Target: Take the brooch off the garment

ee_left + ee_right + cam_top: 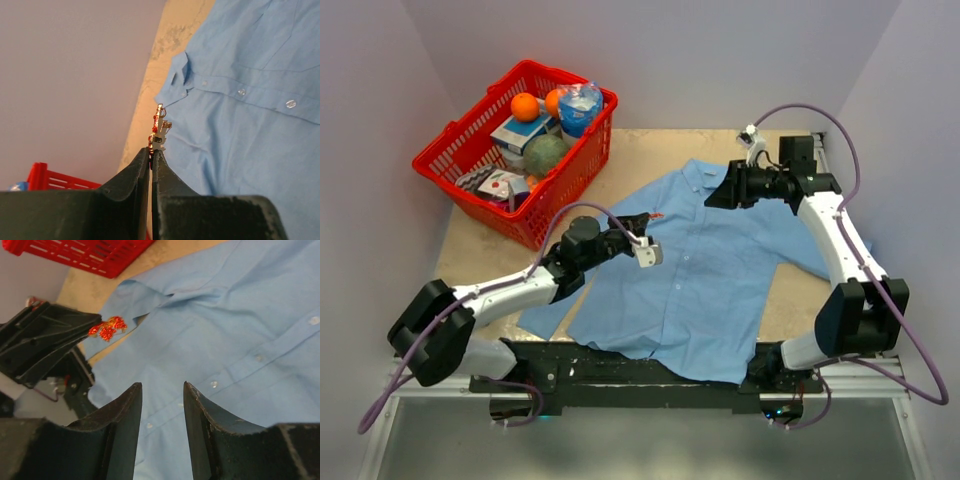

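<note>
Black fingers of the left gripper (151, 150) are clamping together on the small red-and-gold flower brooch (158, 131), holding it in the air above the light blue button-up shirt, already free of the cloth. The right gripper (162, 386), jaws apart, is hovering over the cloth, probably ready to steady it.

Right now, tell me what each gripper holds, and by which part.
The left gripper pinches the brooch by one edge; the right gripper, open, holds nothing.

One light blue button-up shirt (720, 270), one small red-orange brooch (106, 329), one red plastic basket (575, 170) at far left, holding two round oranges (525, 106) and one green ball (546, 153).
</note>
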`<state>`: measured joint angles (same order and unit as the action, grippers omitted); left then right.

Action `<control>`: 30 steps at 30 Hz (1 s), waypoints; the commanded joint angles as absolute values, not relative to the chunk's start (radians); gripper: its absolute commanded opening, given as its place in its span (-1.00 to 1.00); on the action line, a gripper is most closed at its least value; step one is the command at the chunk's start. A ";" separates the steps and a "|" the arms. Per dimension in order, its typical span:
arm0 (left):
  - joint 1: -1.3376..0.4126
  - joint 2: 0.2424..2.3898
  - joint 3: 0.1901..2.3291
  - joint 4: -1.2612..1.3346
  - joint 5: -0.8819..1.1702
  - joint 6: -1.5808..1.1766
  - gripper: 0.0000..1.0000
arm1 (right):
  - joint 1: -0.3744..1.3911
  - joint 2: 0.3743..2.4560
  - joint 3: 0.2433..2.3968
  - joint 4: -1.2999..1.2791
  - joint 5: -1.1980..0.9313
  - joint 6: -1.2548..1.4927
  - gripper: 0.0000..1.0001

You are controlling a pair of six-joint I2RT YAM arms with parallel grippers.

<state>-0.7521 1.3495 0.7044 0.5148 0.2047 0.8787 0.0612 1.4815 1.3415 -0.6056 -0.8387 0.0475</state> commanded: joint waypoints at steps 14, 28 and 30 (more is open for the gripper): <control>-0.738 1.333 0.847 0.178 0.153 0.367 -1.00 | 0.084 1.485 1.284 -0.673 -0.376 -0.263 -0.19; -0.631 1.207 0.778 0.063 0.153 0.249 -1.00 | 0.250 1.971 1.479 -0.451 -0.032 -0.423 -0.38; -0.624 1.193 0.781 0.052 0.153 0.242 -1.00 | 0.270 2.020 1.526 -0.463 -0.022 -0.436 -0.38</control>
<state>-0.6399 1.2392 0.7868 0.0685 0.1360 0.2802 0.2234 1.9701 1.4261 -0.5041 -0.1146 -0.3672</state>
